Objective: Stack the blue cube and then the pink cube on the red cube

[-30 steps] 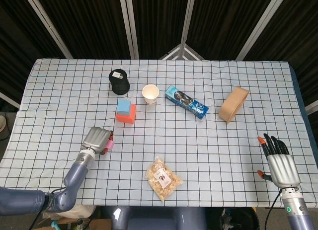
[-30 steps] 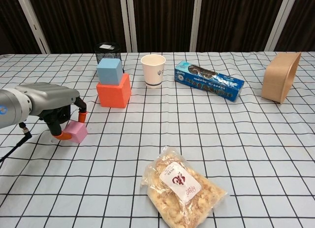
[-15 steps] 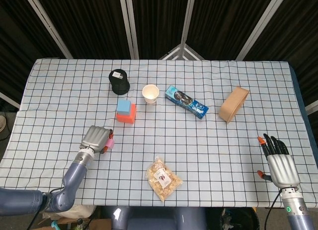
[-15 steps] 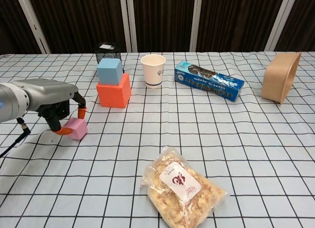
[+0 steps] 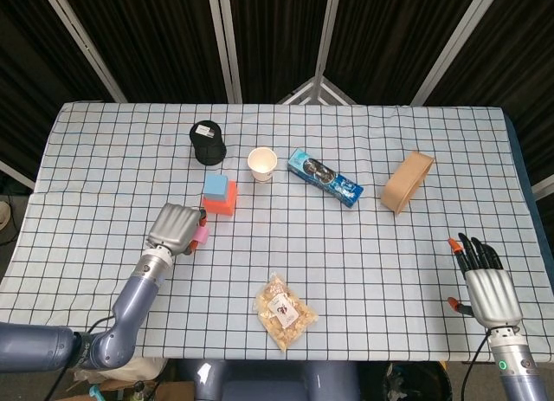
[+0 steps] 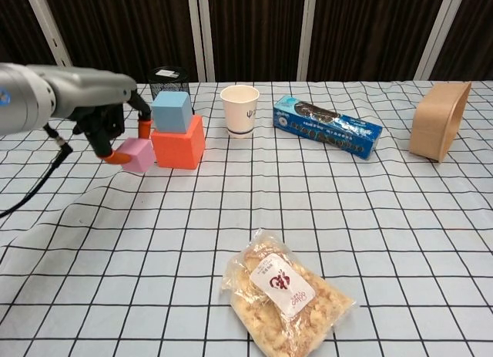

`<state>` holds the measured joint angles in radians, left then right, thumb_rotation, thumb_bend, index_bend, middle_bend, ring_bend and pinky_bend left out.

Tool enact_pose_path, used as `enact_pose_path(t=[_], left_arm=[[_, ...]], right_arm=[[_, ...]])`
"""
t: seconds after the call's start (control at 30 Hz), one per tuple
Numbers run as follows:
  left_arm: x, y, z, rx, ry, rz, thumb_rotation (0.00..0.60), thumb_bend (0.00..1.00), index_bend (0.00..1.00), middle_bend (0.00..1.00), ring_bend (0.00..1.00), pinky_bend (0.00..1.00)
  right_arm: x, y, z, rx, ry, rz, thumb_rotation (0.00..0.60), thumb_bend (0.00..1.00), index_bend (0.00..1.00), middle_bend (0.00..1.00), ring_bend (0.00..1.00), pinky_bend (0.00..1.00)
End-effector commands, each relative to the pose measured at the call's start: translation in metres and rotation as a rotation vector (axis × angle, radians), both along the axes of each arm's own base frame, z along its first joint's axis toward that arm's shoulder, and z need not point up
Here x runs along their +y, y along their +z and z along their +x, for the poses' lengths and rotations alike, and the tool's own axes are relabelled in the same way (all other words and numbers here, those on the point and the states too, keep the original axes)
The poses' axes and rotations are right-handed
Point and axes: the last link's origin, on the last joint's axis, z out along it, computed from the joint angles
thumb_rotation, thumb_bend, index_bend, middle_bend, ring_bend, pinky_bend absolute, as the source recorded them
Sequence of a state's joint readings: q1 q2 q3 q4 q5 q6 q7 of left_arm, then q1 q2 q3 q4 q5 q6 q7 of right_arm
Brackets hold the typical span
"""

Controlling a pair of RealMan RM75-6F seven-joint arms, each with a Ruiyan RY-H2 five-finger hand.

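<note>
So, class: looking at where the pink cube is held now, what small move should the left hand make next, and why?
Probably lift a bit more and shift right. The left hand holds the pink cube off the cloth, but it hangs beside the red cube, lower than the blue cube already stacked there. It needs to clear the blue cube's top before lowering.

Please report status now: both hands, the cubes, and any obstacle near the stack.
Left hand holds pink cube, lifted beside stack. Right hand open, idle. Blue cube on red cube. Black mesh cup behind stack.
</note>
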<state>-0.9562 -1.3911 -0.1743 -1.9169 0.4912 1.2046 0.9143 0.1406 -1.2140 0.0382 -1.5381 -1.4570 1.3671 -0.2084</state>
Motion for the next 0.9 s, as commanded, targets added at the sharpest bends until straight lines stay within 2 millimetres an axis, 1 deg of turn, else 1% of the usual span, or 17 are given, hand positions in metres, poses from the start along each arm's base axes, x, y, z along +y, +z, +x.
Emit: enact_pose_path(t=[0.03, 0.13, 0.2, 0.3, 0.37, 0.47, 0.67, 0.9], left_arm=[[0.004, 0.024, 0.035, -0.011, -0.013, 0.044, 0.600, 0.36, 0.42, 0.88, 0.70, 0.70], [0.008, 0.037, 0.056, -0.004, -0.018, 0.069, 0.600, 0.36, 0.42, 0.88, 0.70, 0.70], [0.014, 0.043, 0.067, 0.035, -0.033, 0.114, 0.600, 0.36, 0.43, 0.88, 0.70, 0.70], [0.019, 0.043, 0.074, 0.033, -0.011, 0.135, 0.600, 0.36, 0.43, 0.88, 0.70, 0.70], [0.027, 0.039, 0.078, 0.006, 0.028, 0.134, 0.600, 0.36, 0.43, 0.88, 0.70, 0.70], [0.039, 0.034, 0.081, -0.003, 0.059, 0.148, 0.600, 0.36, 0.43, 0.88, 0.70, 0.70], [0.061, 0.025, 0.079, -0.004, 0.101, 0.201, 0.600, 0.36, 0.43, 0.89, 0.70, 0.70], [0.077, 0.021, 0.075, -0.026, 0.131, 0.231, 0.600, 0.36, 0.43, 0.89, 0.70, 0.70]], right_arm=[[0.000, 0.000, 0.000, 0.000, 0.000, 0.000, 0.600, 0.11, 0.00, 0.00, 0.00, 0.11], [0.000, 0.000, 0.000, 0.001, -0.001, 0.001, 0.600, 0.11, 0.00, 0.00, 0.00, 0.11], [0.000, -0.001, 0.000, 0.001, 0.000, 0.003, 0.600, 0.11, 0.00, 0.00, 0.00, 0.11], [0.000, -0.001, -0.001, 0.001, -0.001, 0.003, 0.600, 0.11, 0.00, 0.00, 0.00, 0.11], [0.000, -0.001, -0.001, 0.001, -0.002, 0.003, 0.600, 0.11, 0.00, 0.00, 0.00, 0.11], [0.000, 0.000, -0.001, 0.000, -0.003, -0.001, 0.600, 0.11, 0.00, 0.00, 0.00, 0.11], [0.000, 0.005, -0.004, -0.008, -0.010, -0.017, 0.600, 0.11, 0.00, 0.00, 0.00, 0.11], [-0.002, 0.005, -0.006, -0.007, -0.015, -0.018, 0.600, 0.11, 0.00, 0.00, 0.00, 0.11]])
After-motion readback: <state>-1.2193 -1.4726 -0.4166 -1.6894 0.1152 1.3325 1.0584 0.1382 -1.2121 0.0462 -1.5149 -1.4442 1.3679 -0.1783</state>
